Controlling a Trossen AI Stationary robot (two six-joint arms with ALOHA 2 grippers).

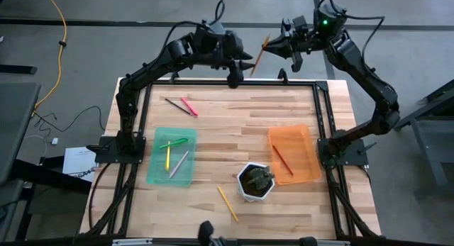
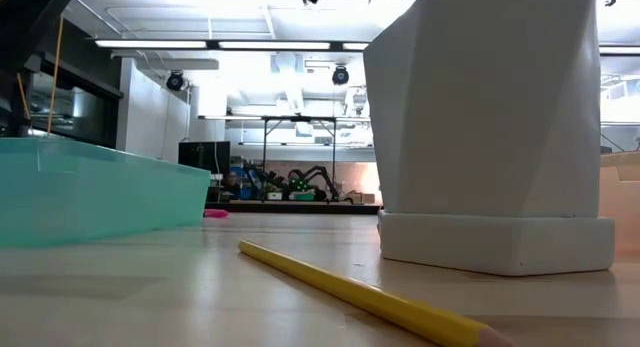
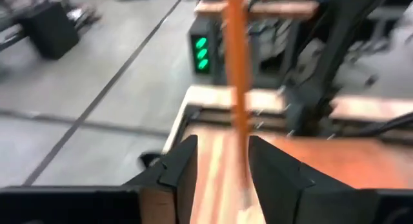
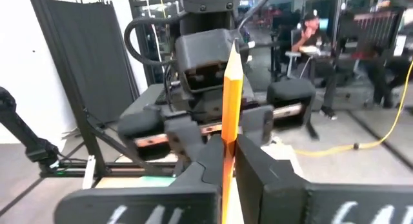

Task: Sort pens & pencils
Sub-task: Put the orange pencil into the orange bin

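2 grippers meet high over the worktop's [image 1: 234, 125] far edge. My right gripper [image 1: 271, 47] is clamped on the orange pencil [image 1: 260, 53], and my left gripper [image 1: 248, 64] has its fingers spread on either side of that pencil, not squeezing it. 1 red-brown pencil [image 1: 282, 160] lies in the orange tray [image 1: 306, 148]; 3 pens [image 1: 174, 151] lie in the green tray [image 1: 157, 169]. A pink pen [image 1: 189, 106] and a black pen [image 1: 177, 105] lie near the far edge, and a yellow pencil [image 1: 228, 203] lies beside the white pot [image 1: 255, 182]
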